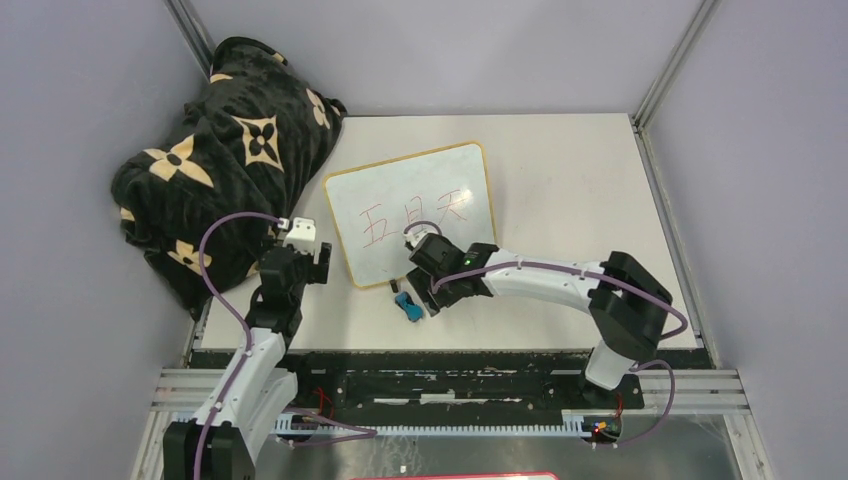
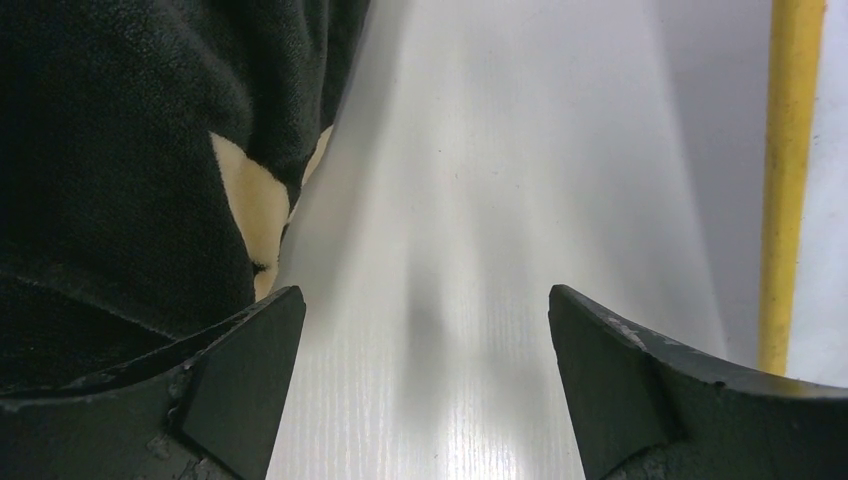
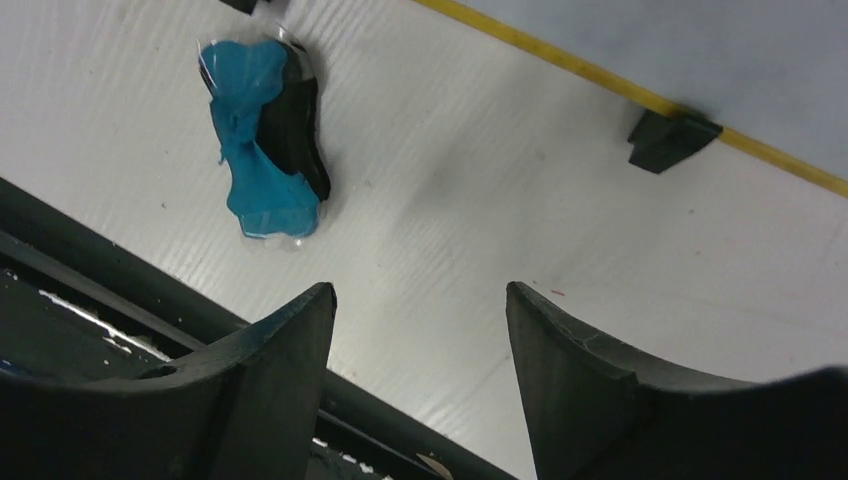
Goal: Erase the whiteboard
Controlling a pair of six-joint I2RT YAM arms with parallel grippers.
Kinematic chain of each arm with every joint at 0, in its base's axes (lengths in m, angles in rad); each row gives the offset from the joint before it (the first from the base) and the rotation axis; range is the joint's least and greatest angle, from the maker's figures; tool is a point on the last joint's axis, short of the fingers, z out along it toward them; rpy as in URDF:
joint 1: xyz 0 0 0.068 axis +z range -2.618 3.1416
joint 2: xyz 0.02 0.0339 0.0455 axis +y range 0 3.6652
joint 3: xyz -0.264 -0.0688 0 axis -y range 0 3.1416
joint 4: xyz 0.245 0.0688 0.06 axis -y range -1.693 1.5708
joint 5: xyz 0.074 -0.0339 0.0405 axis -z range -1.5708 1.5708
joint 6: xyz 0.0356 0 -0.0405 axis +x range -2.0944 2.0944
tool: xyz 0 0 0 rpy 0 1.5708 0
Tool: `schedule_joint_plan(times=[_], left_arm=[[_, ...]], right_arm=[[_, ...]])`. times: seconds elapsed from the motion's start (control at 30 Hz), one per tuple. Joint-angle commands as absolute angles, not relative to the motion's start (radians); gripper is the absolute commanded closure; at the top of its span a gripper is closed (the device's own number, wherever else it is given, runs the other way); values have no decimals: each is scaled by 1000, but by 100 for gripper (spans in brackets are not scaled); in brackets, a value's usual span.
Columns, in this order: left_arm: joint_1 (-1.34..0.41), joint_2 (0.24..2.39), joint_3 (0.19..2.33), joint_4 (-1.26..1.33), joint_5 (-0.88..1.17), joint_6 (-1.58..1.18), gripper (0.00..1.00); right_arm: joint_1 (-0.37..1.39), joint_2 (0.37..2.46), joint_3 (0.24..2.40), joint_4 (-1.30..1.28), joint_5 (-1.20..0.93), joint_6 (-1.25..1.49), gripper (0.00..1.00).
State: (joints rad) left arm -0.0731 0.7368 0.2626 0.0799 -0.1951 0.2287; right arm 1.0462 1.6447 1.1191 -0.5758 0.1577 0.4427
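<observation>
The whiteboard (image 1: 410, 212) lies tilted on the table, with a thin yellow frame and red handwritten characters in its middle. A small blue and black eraser (image 1: 405, 303) lies on the table just below the board's near edge. My right gripper (image 1: 437, 293) hovers beside the eraser, open and empty. In the right wrist view the eraser (image 3: 265, 140) lies ahead and left of the open gripper (image 3: 420, 295), with the board's yellow frame (image 3: 600, 75) and a black foot (image 3: 672, 138) beyond. My left gripper (image 1: 308, 258) is open over bare table left of the board.
A black and tan flower-patterned blanket (image 1: 230, 160) is heaped at the back left, close to my left gripper (image 2: 425, 300). The blanket (image 2: 120, 150) fills the left of the left wrist view, with the board's yellow frame (image 2: 785, 180) on the right. A dark rail (image 1: 450, 362) runs along the table's near edge.
</observation>
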Motion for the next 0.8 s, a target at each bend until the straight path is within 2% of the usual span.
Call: schedule_joint_plan(times=[0.0, 0.13, 0.33, 0.4, 0.5, 0.77], left_arm=[[-59, 709, 334, 53, -144, 202, 3], [-58, 685, 317, 65, -166, 224, 9], [-58, 676, 292, 78, -142, 330, 9], [-58, 679, 312, 59, -193, 332, 9], [-58, 698, 391, -34, -198, 291, 14], [-58, 688, 416, -77, -111, 281, 11]], right_arm=[[1048, 1694, 1238, -508, 144, 433, 28], [1048, 1678, 1247, -511, 162, 436, 28], [1048, 1674, 1269, -541, 186, 434, 29], [1050, 1692, 1278, -534, 170, 437, 29], [1059, 1728, 1289, -512, 148, 442, 30], [1090, 1823, 1325, -466, 103, 451, 31]])
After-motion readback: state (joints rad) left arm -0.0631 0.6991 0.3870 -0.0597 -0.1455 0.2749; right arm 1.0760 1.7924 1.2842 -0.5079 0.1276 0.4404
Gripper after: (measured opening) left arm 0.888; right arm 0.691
